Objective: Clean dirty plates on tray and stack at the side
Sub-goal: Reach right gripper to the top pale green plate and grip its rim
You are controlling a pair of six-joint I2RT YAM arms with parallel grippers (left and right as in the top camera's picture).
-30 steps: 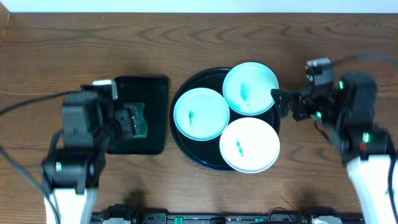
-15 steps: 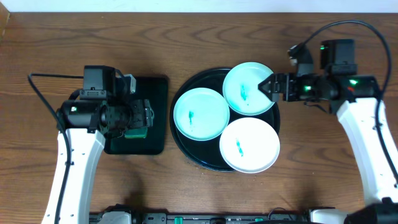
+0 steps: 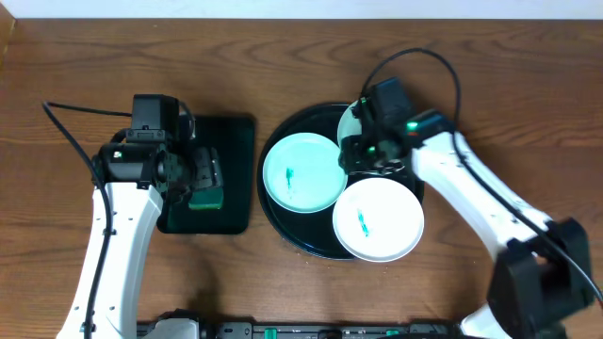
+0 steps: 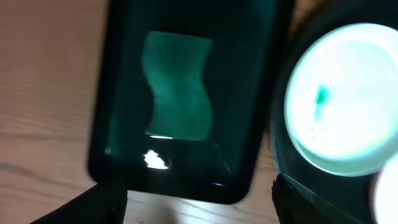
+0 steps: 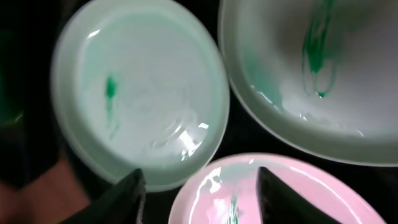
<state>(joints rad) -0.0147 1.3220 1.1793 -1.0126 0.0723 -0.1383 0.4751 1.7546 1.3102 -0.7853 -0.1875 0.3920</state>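
The black tray (image 3: 281,224) holds two pale-mint plates and a white one, each with a teal smear. The left plate (image 3: 303,172) and the front plate (image 3: 377,218) show fully in the overhead view. The back plate (image 3: 350,122) is mostly hidden under my right arm. My right gripper (image 3: 352,156) is open and empty above the tray, between the three plates. In the right wrist view, its fingers (image 5: 202,193) straddle the rim of the front plate (image 5: 292,193). My left gripper (image 3: 201,175) is open and empty over the green tray.
A rectangular dark green tray (image 3: 231,141) lies left of the black tray with a green sponge (image 3: 207,198) in it. The left wrist view shows the sponge (image 4: 177,87), the green tray (image 4: 249,124) and the left plate (image 4: 348,106). Wooden table (image 3: 283,56) lies all around.
My right arm has swung in from the right of the tray to above its back half, covering the back plate. My left gripper stays over the green tray, shifted slightly.
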